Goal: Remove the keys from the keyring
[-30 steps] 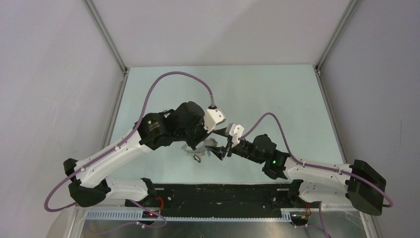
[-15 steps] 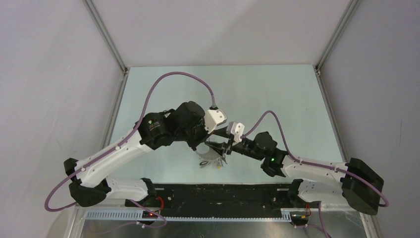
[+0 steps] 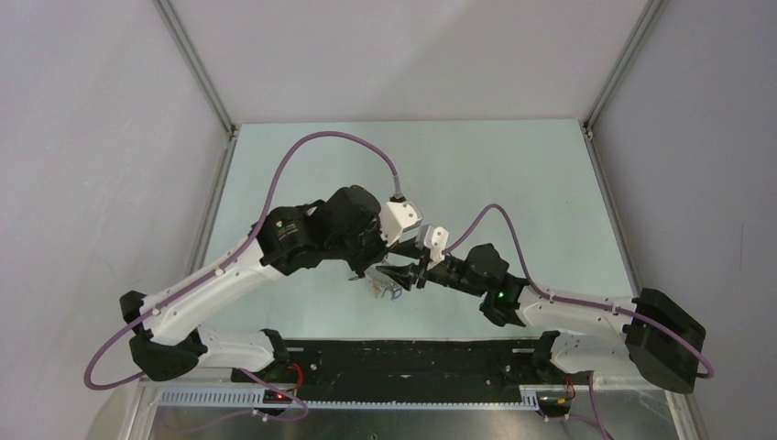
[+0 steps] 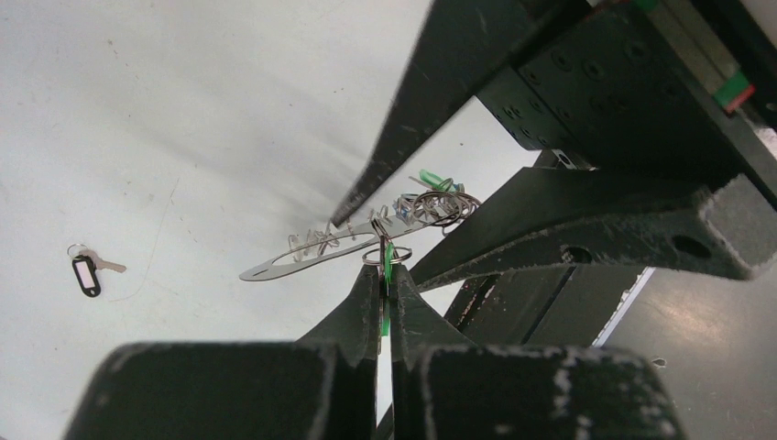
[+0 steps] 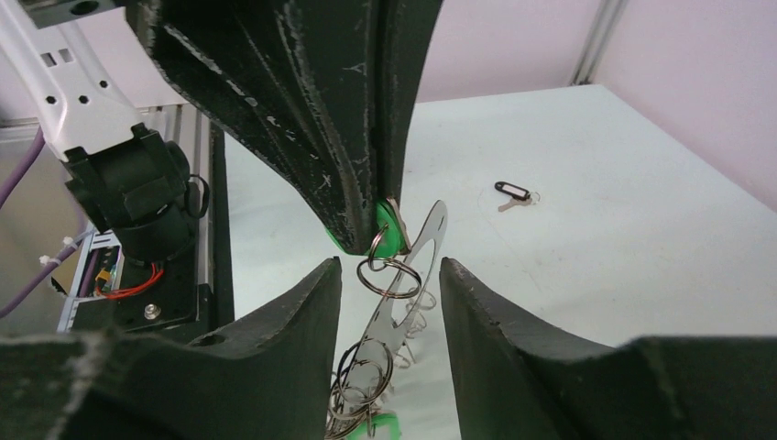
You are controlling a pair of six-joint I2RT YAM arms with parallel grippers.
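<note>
Left jaws are pinched shut on the green key head (image 5: 389,240), with a small split ring (image 5: 388,275) dangling from it, up off the desk (image 3: 513,174). Right jaws are part open, and that ring and a flat metal strip (image 5: 423,243) hang in the gap between them. The bunch of keys (image 4: 431,202) hangs there too. One black-tagged key (image 4: 87,275) lies well apart on the desk.

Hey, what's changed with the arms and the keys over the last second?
The right arm has barely moved, but the right gripper has closed partway, and its jaws stand either side of a ring on the key bunch. The bunch itself has shifted slightly right. The left arm has barely moved. The left gripper is shut on the green key tag.
</note>
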